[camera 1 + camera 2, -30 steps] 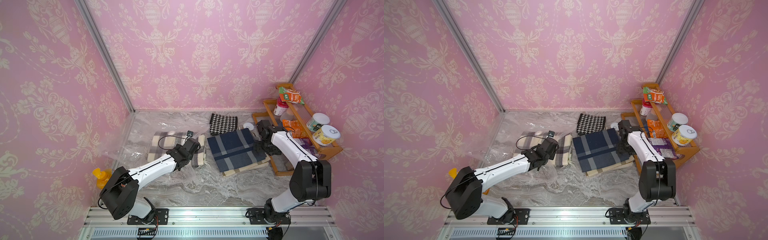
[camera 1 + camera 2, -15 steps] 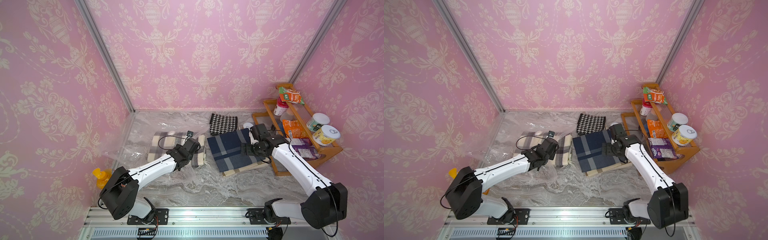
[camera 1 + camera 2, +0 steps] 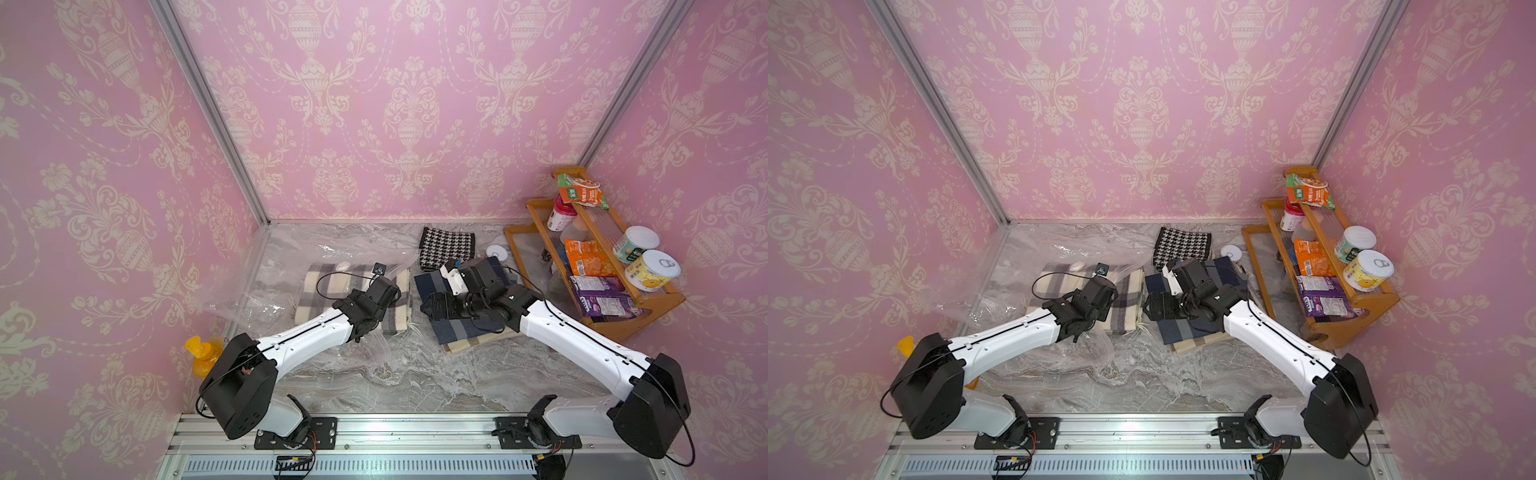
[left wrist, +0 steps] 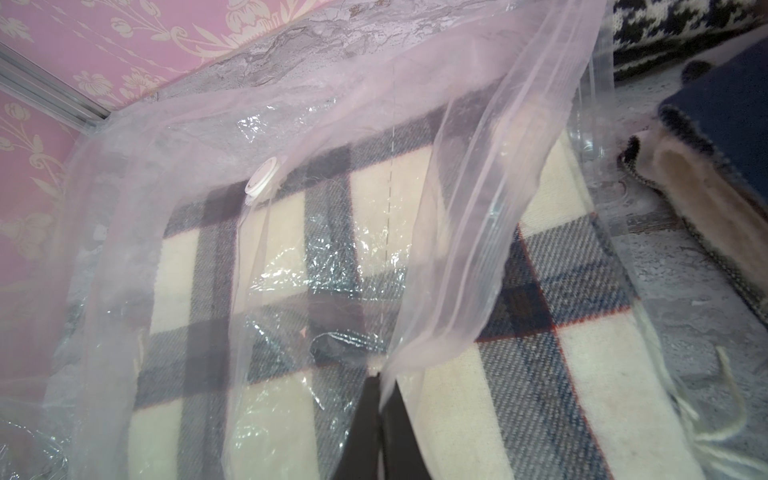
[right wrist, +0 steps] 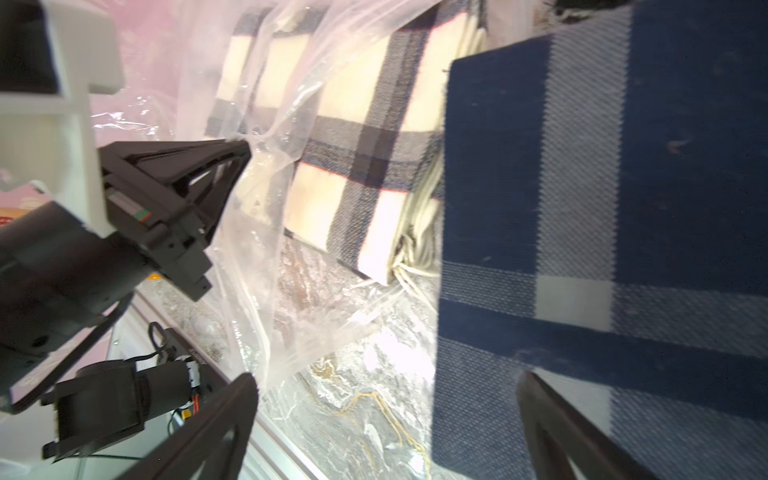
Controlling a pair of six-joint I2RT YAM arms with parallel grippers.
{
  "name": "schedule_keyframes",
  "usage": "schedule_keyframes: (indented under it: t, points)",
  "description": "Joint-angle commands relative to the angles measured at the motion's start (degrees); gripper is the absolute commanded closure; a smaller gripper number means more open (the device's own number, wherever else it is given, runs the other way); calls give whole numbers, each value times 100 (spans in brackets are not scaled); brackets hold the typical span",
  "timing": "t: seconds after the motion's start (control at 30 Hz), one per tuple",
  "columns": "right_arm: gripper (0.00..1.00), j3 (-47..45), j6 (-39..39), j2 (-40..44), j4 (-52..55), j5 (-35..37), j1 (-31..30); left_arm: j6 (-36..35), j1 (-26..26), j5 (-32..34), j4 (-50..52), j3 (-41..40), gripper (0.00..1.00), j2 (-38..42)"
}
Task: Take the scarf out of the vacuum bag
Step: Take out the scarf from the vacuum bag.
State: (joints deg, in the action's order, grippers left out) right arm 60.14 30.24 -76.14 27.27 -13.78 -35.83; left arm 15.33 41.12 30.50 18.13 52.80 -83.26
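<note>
Clear vacuum bag [image 4: 457,199] edge pinched — left fingers [image 4: 360,432].

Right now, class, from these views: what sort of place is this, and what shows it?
Probably a staged robot test booth, not a real home: wallpapered panels joined by metal posts, two arms bolted to a rail, and a wooden rack of snacks.

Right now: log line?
left pincer: shut on vacuum bag film | right pincer: open, above navy scarf | cream plaid scarf: in bag
</note>
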Motion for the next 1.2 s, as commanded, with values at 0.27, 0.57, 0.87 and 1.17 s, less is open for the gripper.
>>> schedule_keyframes:
  t: [0.27, 0.57, 0.87, 1.17]
  points:
    - [5, 169, 698, -1314, -1375, -266, -775, 52, -24, 26, 244, -68, 100, 141]
    - [2, 969, 444, -2415, -1397, 609, -842, 164, -257, -180, 134, -234, 100, 227]
    - [0, 1656, 516, -3214, -1048, 1299, -842, 249, -420, -82, 265, -340, 100, 387]
    - [0, 2143, 536, -3669, -511, 1886, -847, 408, -583, 83, 445, -419, 100, 553]
